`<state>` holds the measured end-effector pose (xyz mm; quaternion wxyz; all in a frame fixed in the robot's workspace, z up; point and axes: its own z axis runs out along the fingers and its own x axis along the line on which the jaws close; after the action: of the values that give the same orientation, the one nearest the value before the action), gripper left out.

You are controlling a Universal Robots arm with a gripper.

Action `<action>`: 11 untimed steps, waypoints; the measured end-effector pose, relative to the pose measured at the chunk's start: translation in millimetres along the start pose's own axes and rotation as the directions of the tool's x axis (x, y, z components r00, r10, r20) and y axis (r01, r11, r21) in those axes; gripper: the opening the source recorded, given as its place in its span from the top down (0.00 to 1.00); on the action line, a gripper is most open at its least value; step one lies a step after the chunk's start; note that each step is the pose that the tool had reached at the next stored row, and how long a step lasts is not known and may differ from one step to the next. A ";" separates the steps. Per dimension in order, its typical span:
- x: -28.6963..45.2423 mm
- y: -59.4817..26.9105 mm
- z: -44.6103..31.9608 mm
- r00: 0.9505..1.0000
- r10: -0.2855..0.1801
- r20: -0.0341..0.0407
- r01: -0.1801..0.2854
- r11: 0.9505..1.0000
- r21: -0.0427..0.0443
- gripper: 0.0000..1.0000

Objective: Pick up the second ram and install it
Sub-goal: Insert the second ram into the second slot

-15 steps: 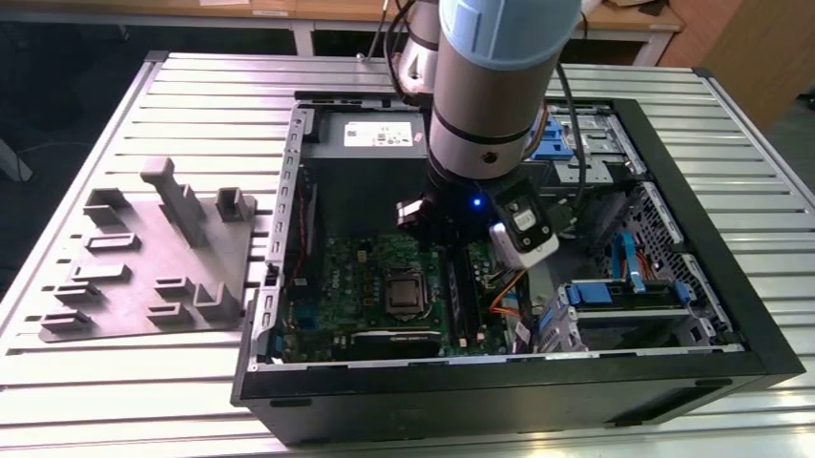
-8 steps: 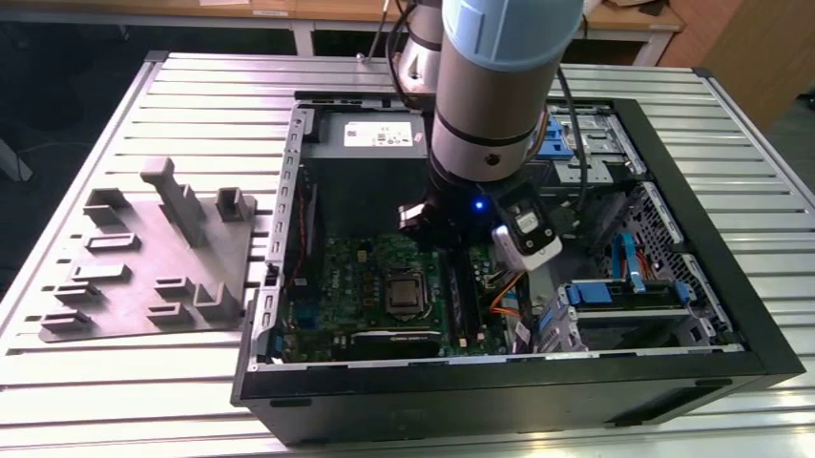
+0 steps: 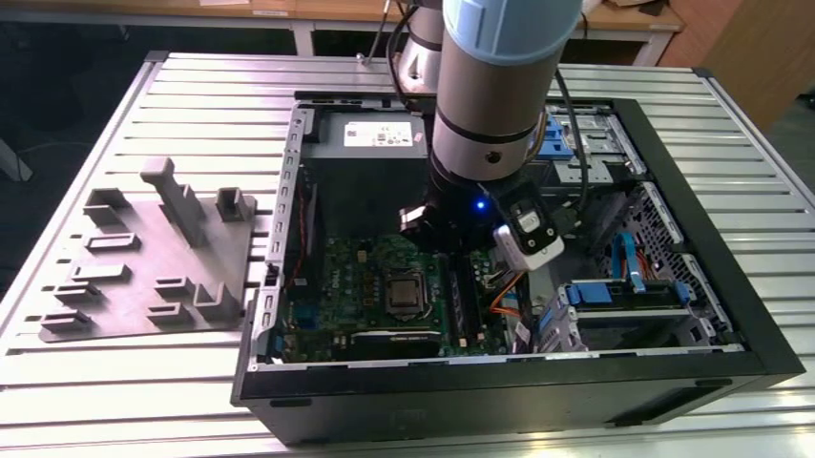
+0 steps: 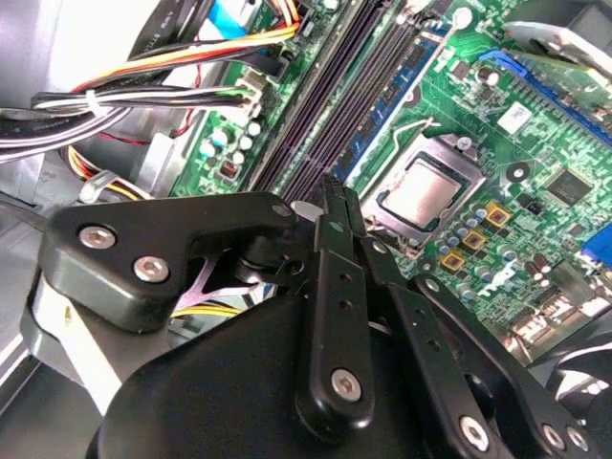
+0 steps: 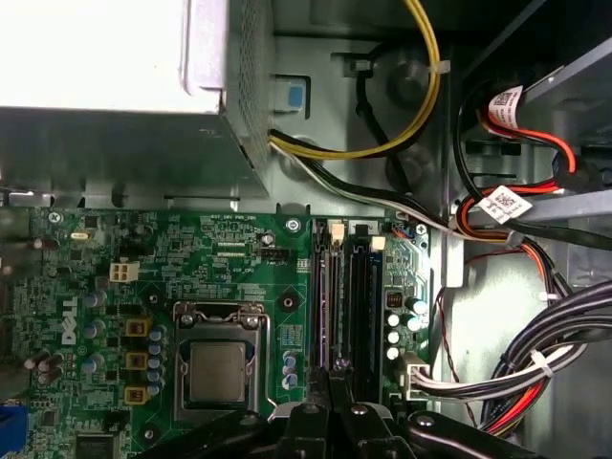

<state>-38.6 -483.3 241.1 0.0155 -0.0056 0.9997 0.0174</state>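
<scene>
Claw (image 5: 339,368) closed, tips over the black memory slots (image 5: 360,296) beside the processor (image 5: 216,371)

Robot arm (image 3: 491,114) low inside open computer case (image 3: 510,382), above green motherboard (image 3: 338,277).

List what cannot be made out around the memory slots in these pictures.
- Whether a memory board sits in the gripper: its own black links cover the spot, both wrist views.
- One end of the memory slots: under the gripper, first wrist view.
- Part of the slots, exterior view: behind the arm.
</scene>
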 end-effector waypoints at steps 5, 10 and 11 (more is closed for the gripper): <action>0.0 0.0 1.1 1.000 0.000 0.000 0.000 1.000 0.012 0.89; -2.8 -0.2 4.3 1.000 0.000 -0.001 0.000 1.000 0.012 0.89; -3.4 -0.2 4.7 1.000 0.000 -0.001 0.000 1.000 0.012 0.89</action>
<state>-35.1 -483.3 236.5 0.0148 -0.0057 0.9998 0.0112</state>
